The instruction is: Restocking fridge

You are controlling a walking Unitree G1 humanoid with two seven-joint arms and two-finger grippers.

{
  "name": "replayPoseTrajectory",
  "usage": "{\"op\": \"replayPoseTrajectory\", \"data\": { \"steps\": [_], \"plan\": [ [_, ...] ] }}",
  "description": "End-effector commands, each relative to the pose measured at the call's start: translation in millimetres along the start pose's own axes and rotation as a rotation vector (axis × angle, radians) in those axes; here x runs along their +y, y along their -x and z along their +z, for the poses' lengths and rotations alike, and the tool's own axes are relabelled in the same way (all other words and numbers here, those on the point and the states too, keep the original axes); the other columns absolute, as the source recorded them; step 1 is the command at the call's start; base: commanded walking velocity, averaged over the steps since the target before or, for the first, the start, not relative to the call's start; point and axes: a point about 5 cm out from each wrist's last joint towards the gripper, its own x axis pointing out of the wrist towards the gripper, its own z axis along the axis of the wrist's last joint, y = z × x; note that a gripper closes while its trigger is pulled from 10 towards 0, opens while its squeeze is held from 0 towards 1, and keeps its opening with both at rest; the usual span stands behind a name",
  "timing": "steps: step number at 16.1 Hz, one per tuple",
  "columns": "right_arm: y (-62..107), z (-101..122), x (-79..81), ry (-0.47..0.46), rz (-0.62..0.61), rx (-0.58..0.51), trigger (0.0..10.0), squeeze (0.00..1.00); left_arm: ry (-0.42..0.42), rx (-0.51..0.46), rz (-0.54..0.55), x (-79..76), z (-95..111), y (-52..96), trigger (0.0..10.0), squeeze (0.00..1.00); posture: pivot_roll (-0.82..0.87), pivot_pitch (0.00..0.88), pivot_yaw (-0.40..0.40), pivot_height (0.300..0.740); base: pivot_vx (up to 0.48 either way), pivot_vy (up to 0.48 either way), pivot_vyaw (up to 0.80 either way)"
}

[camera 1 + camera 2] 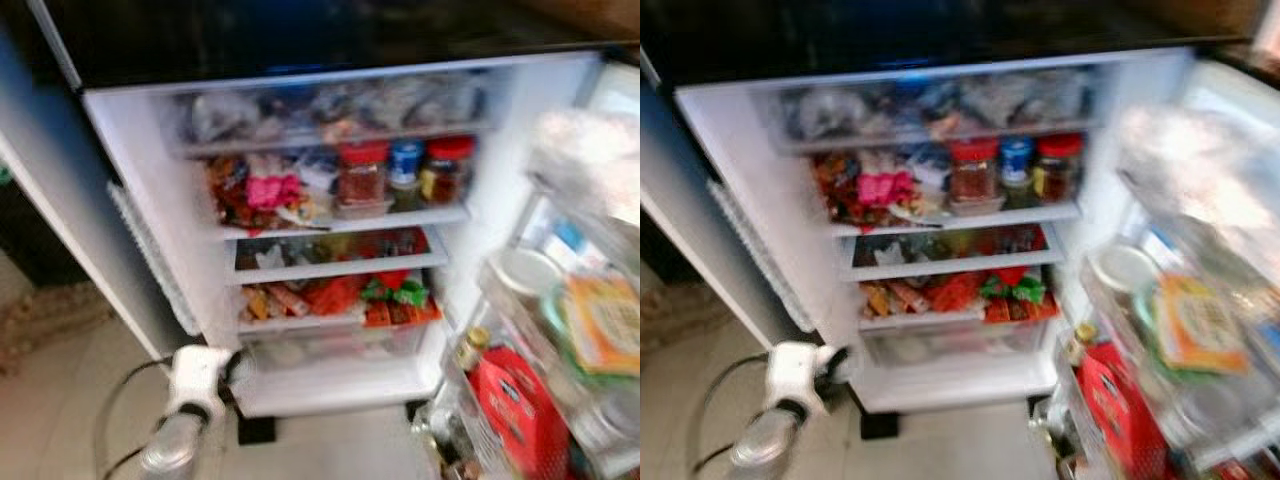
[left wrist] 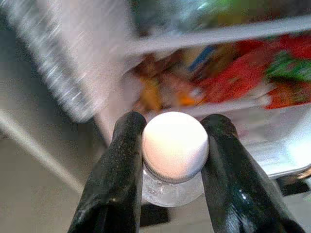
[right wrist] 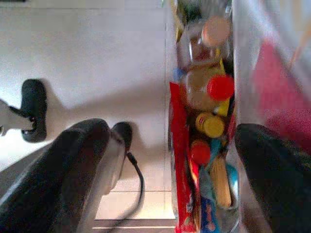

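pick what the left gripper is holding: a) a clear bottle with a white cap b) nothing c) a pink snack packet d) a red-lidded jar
a: in the left wrist view the left gripper has its two black fingers closed on either side of a clear bottle with a white cap, in front of the open fridge.

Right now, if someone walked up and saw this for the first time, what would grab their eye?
Probably the open fridge, its shelves crammed with bright red and pink packets and three jars with red and blue lids on the second shelf. Next, the left tool at the lower left of the fridge, clamped on a clear bottle with a white cap. On the right, the door rack is packed with bottles and a red carton.
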Motion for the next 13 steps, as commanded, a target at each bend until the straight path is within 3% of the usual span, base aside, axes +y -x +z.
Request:
{"op": "replayPoseTrajectory", "data": {
  "steps": [1,10,13],
  "plan": [
    [0.2,11.2,-6.0,-0.003,-0.023,-0.050,10.0,0.00,0.023,0.013,-0.002,-2.1,-1.5,-0.4,10.0,0.00,-0.02,0.007,-0.010,0.740,0.285,0.000,0.00],
    [0.0,11.7,-5.0,-0.002,-0.013,-0.050,10.0,0.00,0.039,0.016,-0.029,-4.5,1.1,-3.8,10.0,0.00,-0.01,0.000,-0.004,0.740,0.295,0.000,0.00],
    [0.0,11.2,-4.5,-0.006,-0.011,-0.050,10.0,0.00,0.045,0.007,-0.072,-9.0,4.2,-6.0,10.0,0.00,-0.02,0.000,-0.001,0.740,0.000,0.000,0.00]
  ]
}}
